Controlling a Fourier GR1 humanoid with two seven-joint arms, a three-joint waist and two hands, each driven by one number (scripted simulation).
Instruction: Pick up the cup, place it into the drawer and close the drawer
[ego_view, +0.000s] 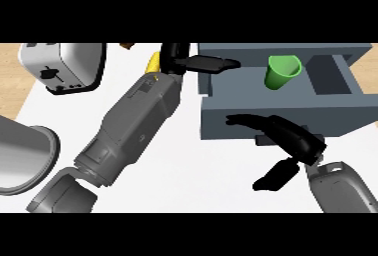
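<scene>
The green cup (282, 71) stands tilted inside the open grey-blue drawer (221, 107), near its middle, with no hand on it. My left hand (193, 63) reaches in at the drawer's back left corner, its thumb (218, 64) lying straight across the left wall, open and empty. My right hand (291, 137) is at the drawer's front face, open, with curved fingers (247, 120) laid along the front panel and the thumb hanging down toward me. It covers the middle of the front panel.
A silver toaster (63, 65) stands at the back left. A large grey metal pot (22, 155) sits at the left edge beside my left elbow. A yellow object (153, 62) shows partly behind my left wrist. The white counter (192, 170) lies between my arms.
</scene>
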